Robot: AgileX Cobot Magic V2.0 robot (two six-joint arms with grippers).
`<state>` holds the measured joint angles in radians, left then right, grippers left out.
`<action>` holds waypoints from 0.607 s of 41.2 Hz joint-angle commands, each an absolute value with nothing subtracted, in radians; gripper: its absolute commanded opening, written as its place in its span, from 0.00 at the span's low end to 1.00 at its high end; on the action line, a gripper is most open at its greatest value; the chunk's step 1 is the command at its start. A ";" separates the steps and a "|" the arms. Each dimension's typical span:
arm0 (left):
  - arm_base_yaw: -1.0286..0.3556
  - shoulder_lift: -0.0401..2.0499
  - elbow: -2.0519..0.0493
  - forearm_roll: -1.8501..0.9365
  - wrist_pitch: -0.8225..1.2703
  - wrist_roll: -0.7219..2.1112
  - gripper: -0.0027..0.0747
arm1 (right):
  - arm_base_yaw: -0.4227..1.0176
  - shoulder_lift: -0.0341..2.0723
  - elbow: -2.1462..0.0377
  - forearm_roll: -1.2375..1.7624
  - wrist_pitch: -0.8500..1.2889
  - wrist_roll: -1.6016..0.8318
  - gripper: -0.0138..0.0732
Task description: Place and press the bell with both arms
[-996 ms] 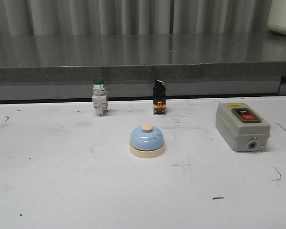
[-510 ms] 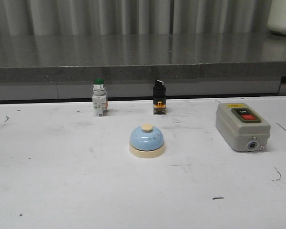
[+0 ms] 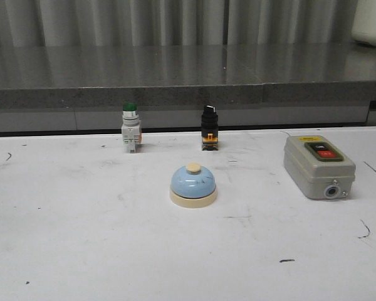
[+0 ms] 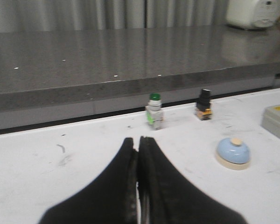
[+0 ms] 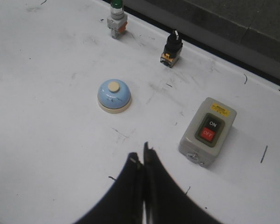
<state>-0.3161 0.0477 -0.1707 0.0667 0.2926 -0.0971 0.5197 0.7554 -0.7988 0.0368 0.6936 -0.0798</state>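
Observation:
The bell [image 3: 193, 185], a light-blue dome with cream base and cream knob, stands upright on the white table near its middle. It also shows in the left wrist view [image 4: 233, 152] and in the right wrist view [image 5: 114, 95]. My left gripper [image 4: 137, 142] is shut and empty, above the table well short of the bell. My right gripper [image 5: 141, 156] is shut and empty, high above the table on the near side of the bell. Neither gripper shows in the front view.
A grey switch box [image 3: 318, 165] with red and black buttons lies right of the bell. A green-topped push button [image 3: 130, 128] and a black selector switch [image 3: 208, 128] stand at the table's far edge. A dark raised counter [image 3: 188, 69] runs behind.

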 commanded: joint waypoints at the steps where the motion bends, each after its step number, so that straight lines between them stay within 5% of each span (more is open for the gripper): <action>1: -0.226 0.055 -0.120 0.069 0.073 -0.094 0.01 | 0.515 0.750 -0.822 0.042 0.625 -0.080 0.08; 9: -0.124 0.032 0.032 0.027 -0.153 -0.094 0.01 | 0.515 0.750 -0.822 0.042 0.626 -0.080 0.08; 25: -0.060 -0.023 0.029 -0.026 -0.026 -0.094 0.01 | 0.515 0.750 -0.822 0.042 0.626 -0.080 0.08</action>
<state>-0.0604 -0.0056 0.0039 -0.0176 0.0432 -0.0950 0.5197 0.7554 -0.7988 0.0368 0.6921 -0.0798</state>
